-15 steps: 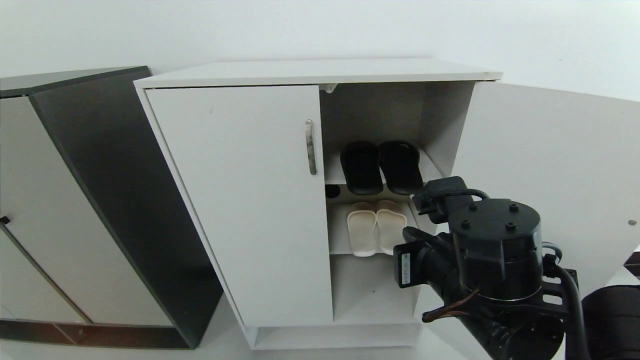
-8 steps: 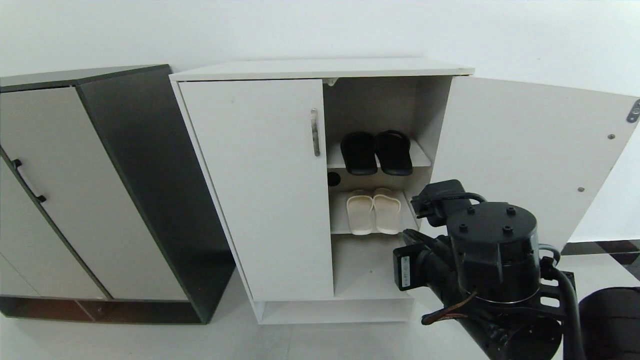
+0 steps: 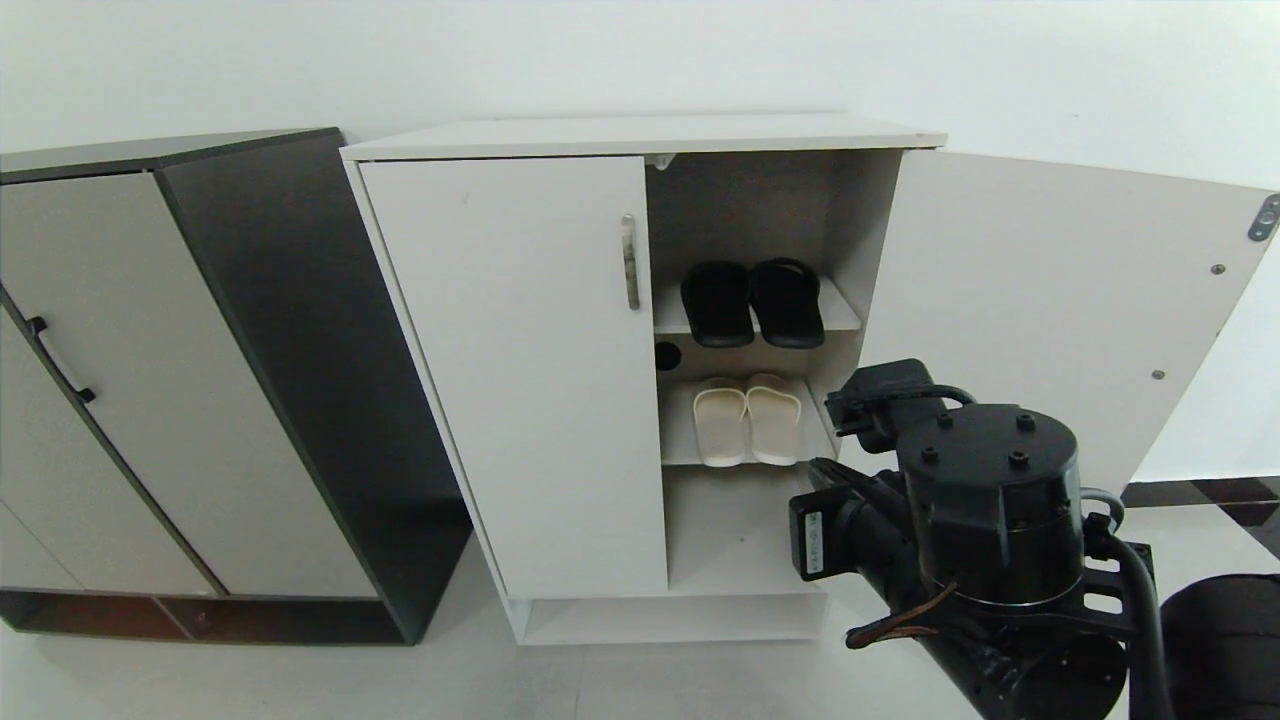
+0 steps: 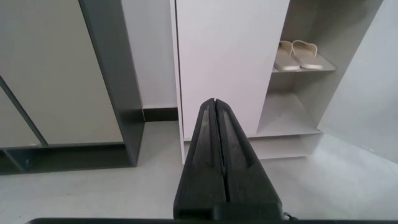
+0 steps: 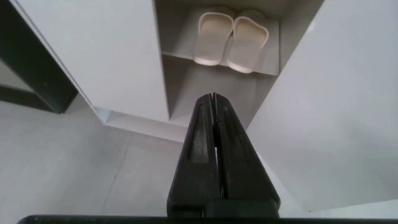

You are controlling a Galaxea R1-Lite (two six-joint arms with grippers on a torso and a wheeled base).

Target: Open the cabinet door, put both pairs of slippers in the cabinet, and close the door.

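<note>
The white cabinet point(image 3: 640, 135) stands with its right door point(image 3: 1050, 290) swung wide open and its left door point(image 3: 530, 370) closed. A black pair of slippers point(image 3: 752, 303) lies on the upper shelf. A cream pair of slippers point(image 3: 747, 425) lies on the shelf below, also visible as the cream pair point(image 4: 298, 55) and the cream pair point(image 5: 232, 30) in the wrist views. My right gripper point(image 5: 214, 98) is shut and empty, hanging low in front of the open compartment. My left gripper point(image 4: 214, 102) is shut and empty, facing the closed left door from a distance.
A dark grey cabinet point(image 3: 250, 350) with a pale door and black handle point(image 3: 60, 360) stands just left of the white one. Grey floor point(image 3: 600, 680) stretches in front of both. The open door reaches far to the right.
The head camera has pulled back from the cabinet over the last second, mostly in the first half. The slippers, doors and right arm keep their places.
</note>
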